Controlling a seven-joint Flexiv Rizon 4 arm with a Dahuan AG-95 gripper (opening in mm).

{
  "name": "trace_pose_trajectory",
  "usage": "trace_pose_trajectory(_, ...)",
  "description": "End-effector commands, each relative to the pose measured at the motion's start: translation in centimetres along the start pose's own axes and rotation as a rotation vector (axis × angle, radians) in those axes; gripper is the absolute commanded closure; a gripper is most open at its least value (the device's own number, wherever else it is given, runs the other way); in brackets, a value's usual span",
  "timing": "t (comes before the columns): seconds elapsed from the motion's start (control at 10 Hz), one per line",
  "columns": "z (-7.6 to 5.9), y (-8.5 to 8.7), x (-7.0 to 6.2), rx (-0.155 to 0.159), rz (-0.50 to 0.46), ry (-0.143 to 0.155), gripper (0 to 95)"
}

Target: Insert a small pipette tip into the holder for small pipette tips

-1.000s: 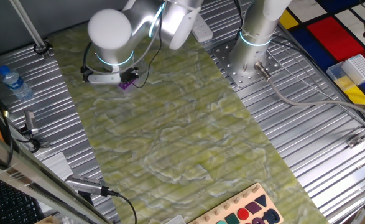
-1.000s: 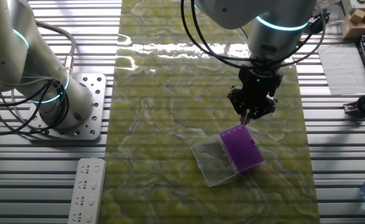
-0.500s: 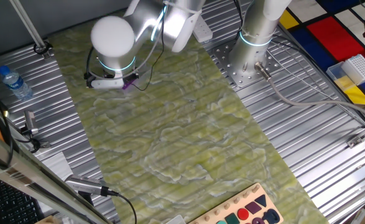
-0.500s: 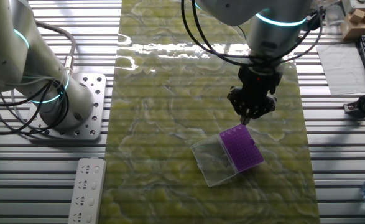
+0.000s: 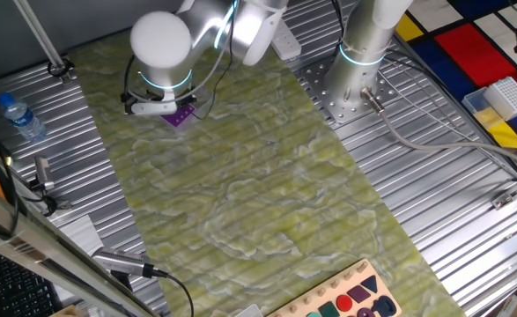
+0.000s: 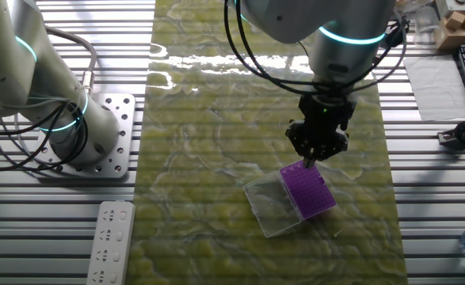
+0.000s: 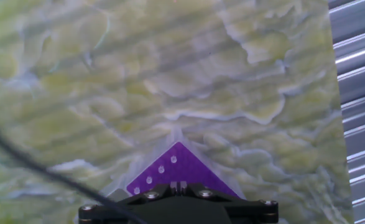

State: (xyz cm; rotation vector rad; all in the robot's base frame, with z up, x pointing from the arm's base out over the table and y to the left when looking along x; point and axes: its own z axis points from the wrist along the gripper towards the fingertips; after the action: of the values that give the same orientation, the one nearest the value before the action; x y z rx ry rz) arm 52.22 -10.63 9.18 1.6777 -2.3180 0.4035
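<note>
The holder for small pipette tips (image 6: 311,191) is a flat purple rectangular box dotted with holes, lying on the green mat with its clear cover (image 6: 270,207) open on its left. My gripper (image 6: 308,162) hangs just above the holder's far corner. In the hand view that purple corner (image 7: 177,163) sits right under the gripper (image 7: 178,185). The jaws stand pressed together with only a thin slit between them. The small pipette tip shows only as a faint pale sliver at the fingertips. In one fixed view the arm hides the gripper, and a bit of the holder (image 5: 182,116) peeks out.
A white gridded rack on a pale blue tray (image 5: 507,96) stands far right. A water bottle (image 5: 20,117) lies at the left edge. A second arm's base (image 6: 97,134) and a white power strip (image 6: 109,241) sit beside the mat. A wooden shape board (image 5: 350,299) lies at the front.
The gripper has moved a little sideways, from beside the holder's far corner to just above it. The holder and cover have not moved.
</note>
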Motion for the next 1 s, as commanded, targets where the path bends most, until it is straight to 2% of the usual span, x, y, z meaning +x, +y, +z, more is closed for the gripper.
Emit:
trace_pose_trajectory(0.1,0.4,0.0,0.4,0.001,-0.011,-0.012,95.0)
trace_pose_trajectory(0.4,0.5,0.0,0.7,0.005,-0.017,-0.009,95.0)
trace_pose_trajectory(0.6,0.5,-0.1,1.9,0.010,0.014,-0.019,95.0)
trace_pose_trajectory(0.7,0.5,-0.4,2.6,0.002,0.052,-0.042,95.0)
trace_pose_trajectory(1.0,0.9,-2.0,4.2,0.007,0.097,-0.047,95.0)
